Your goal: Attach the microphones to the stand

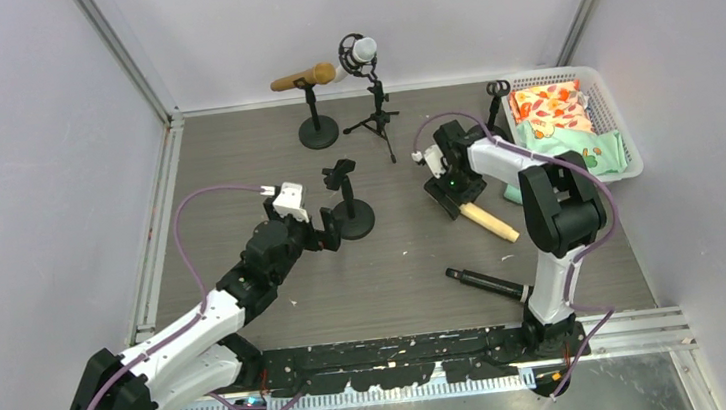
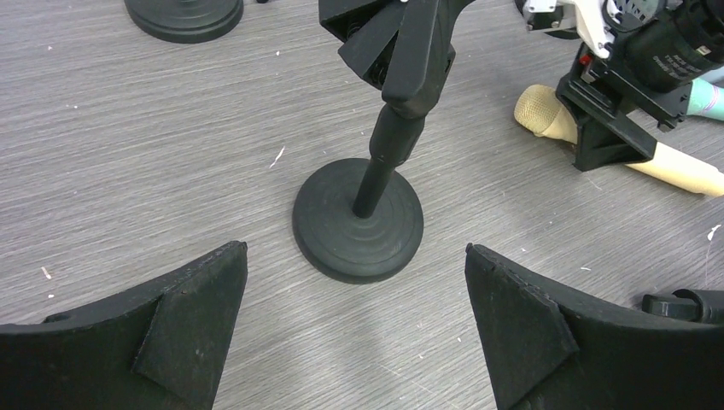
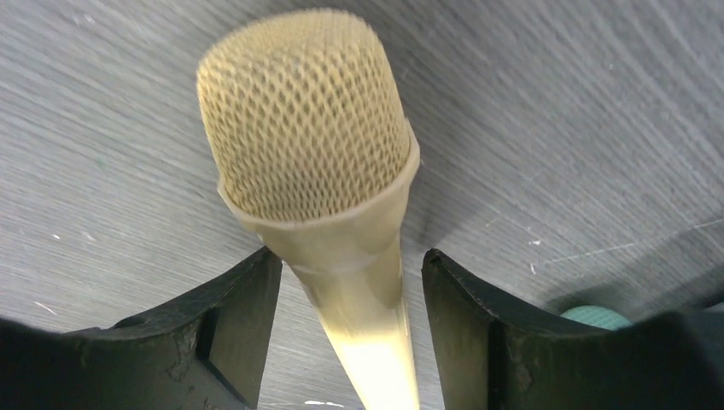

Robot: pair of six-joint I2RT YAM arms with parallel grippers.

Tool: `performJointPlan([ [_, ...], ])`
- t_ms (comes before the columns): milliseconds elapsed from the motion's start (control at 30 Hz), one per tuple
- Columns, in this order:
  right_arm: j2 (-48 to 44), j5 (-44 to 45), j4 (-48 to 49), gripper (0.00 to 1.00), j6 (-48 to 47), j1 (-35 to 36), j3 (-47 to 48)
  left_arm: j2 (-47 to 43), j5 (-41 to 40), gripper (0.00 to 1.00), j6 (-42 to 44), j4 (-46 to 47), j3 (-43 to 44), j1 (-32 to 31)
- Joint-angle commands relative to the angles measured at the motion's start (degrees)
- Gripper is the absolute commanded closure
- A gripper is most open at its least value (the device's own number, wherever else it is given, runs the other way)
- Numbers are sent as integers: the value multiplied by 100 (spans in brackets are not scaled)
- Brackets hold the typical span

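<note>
My right gripper [image 1: 452,184] is open and straddles the cream-yellow microphone [image 1: 491,222], which lies on the table. In the right wrist view its fingers [image 3: 243,316] stand on either side of the handle below the mesh head [image 3: 307,120], with small gaps. My left gripper [image 1: 327,233] is open and empty, just left of an empty black stand [image 1: 350,206] with a round base [image 2: 359,226]. A gold microphone [image 1: 302,77] and a white microphone [image 1: 362,48] sit on stands at the back. A black microphone [image 1: 487,283] lies near the front. A teal microphone [image 3: 589,318] is mostly hidden.
A white basket [image 1: 611,106] with colourful packets stands at the back right, with a small stand clip [image 1: 499,88] beside it. The white microphone's tripod [image 1: 376,118] spreads its legs at the back centre. Grey walls enclose the table.
</note>
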Motion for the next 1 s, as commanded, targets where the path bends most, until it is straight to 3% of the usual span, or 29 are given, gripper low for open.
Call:
performJointPlan([
  [0, -162, 15, 21, 34, -266, -128, -411, 12, -118, 0, -25, 72, 290, -4],
  [267, -136, -74, 315, 43, -276, -145, -420, 19, -202, 0, -52, -127, 393, -4],
  [500, -295, -362, 666, 77, -169, -140, -315, -309, -550, 0, -114, -615, 521, -2],
  [767, -1805, -461, 1472, 98, 396, -152, -154, -1011, -1058, 0, -118, -1404, 963, -1],
  [967, -3095, -645, 2567, 99, 1599, -144, -452, -1203, -864, 0, 138, -1679, 1382, 0],
])
